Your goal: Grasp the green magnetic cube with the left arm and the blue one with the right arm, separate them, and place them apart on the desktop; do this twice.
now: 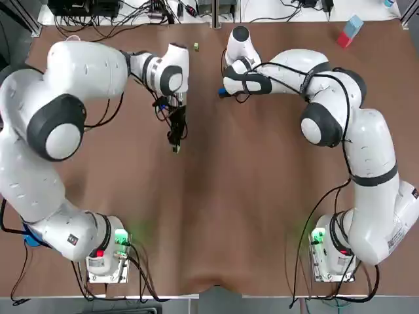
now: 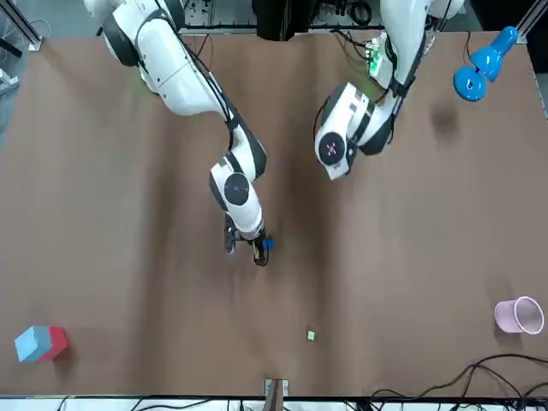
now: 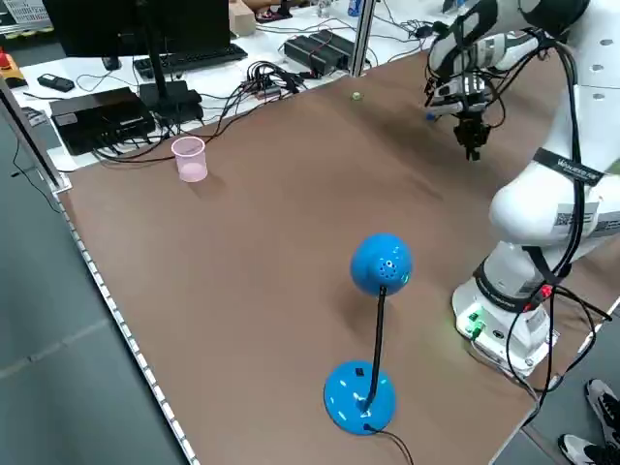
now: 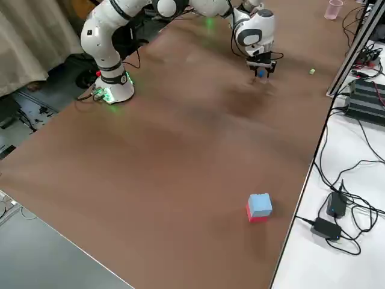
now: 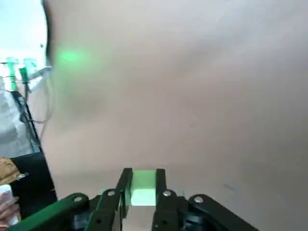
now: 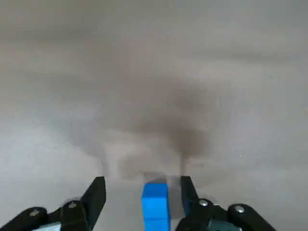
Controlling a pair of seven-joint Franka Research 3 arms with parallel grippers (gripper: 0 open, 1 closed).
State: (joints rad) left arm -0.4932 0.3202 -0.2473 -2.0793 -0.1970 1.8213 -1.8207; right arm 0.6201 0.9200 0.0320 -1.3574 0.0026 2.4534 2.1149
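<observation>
The left hand [image 1: 175, 145] is clenched on the green cube [image 5: 143, 188] and holds it above the tabletop [image 1: 262, 196], left of the centre. The right hand [image 6: 140, 187] is released. The blue cube [image 6: 155, 199] stands between its spread fingers and touches neither; it seems to rest on the tabletop. Both cubes look small, hard and light, with smooth flat faces, so I judge two opposite faces the best hold. Their magnets may pull them together if they come near. The middle is free for placing. The far edge, where a small green piece [image 1: 196, 46] lies, is away from both hands.
</observation>
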